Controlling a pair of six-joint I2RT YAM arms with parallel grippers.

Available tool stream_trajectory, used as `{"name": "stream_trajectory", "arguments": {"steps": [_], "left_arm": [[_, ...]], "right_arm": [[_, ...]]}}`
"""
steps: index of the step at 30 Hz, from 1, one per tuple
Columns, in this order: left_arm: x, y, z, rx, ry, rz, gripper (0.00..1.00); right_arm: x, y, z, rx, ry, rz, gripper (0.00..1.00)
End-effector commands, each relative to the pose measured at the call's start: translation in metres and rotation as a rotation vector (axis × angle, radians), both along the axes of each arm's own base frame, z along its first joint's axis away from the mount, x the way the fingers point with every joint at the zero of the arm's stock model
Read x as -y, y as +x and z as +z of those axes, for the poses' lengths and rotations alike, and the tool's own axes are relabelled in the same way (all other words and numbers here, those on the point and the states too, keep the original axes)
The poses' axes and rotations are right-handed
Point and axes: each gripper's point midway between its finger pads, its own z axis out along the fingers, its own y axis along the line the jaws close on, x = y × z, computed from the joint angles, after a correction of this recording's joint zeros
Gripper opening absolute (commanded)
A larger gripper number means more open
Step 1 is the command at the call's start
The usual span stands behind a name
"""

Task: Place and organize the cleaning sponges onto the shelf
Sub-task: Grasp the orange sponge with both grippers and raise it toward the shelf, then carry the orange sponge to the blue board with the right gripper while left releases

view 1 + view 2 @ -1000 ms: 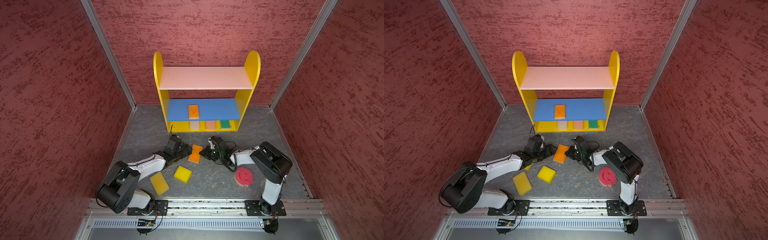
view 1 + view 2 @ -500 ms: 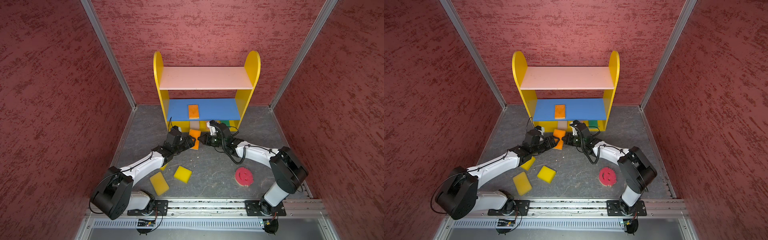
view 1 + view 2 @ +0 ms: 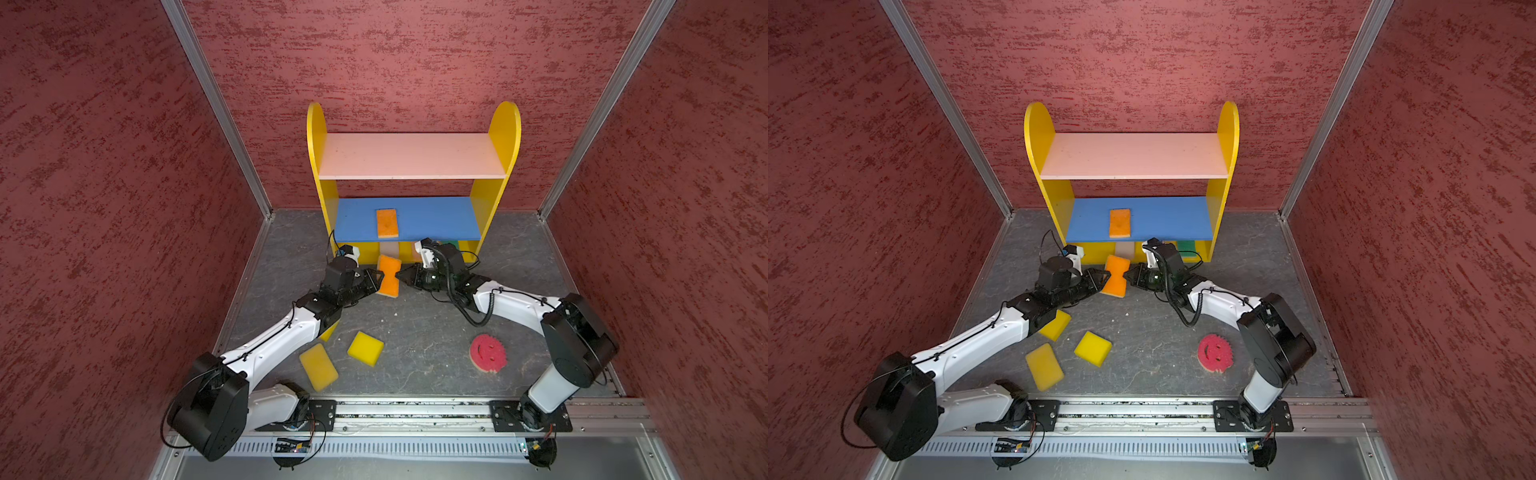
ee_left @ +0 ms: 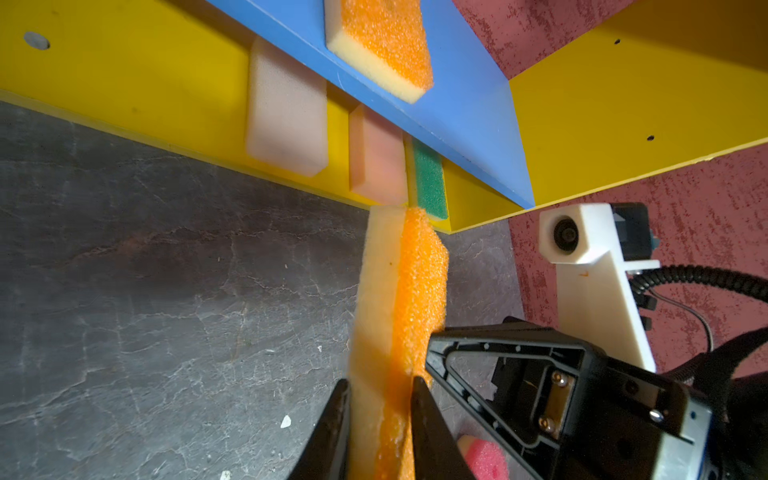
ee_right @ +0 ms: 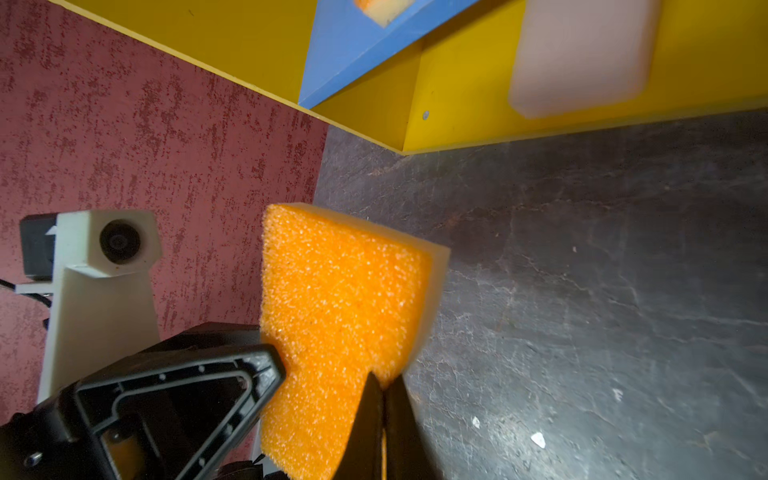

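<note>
Mid-handover, we judge: orange sponge (image 3: 388, 276) pinched by both left hand (image 4: 379, 384) & right hand (image 5: 384, 380), raised just before the shelf (image 3: 494, 199). Next: one hand lets go, other carries it to blue board (image 3: 436, 218).

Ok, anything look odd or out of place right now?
Yes: the orange rectangular foam sponge is clamped from opposite sides by both the left gripper and right gripper at once, squashed into an hourglass waist in front of the yellow three-tier shelf. Nothing looks spilled or broken.
</note>
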Motion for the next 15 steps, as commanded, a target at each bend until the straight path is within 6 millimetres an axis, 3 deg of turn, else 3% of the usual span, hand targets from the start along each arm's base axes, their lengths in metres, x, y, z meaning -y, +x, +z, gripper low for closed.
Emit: {"name": "stream_trajectory", "arguments": {"steps": [1,3,8,15], "left_arm": [[0.005,0.006,0.03,0.066,-0.053,-0.017,0.17],[0.005,0.008,0.037,0.079,-0.066,-0.019,0.13],[-0.001,0.013,0.052,0.105,-0.089,-0.013,0.09],[-0.022,0.018,0.064,0.133,-0.107,0.044,0.09]], "right_arm": [[-0.008,0.0,0.041,0.067,0.101,0.019,0.04],[-0.008,0.001,0.045,0.073,0.113,0.015,0.11],[-0.005,-0.001,0.059,0.08,0.185,0.017,0.46],[-0.011,-0.013,0.062,0.021,0.311,0.066,0.54]]}}
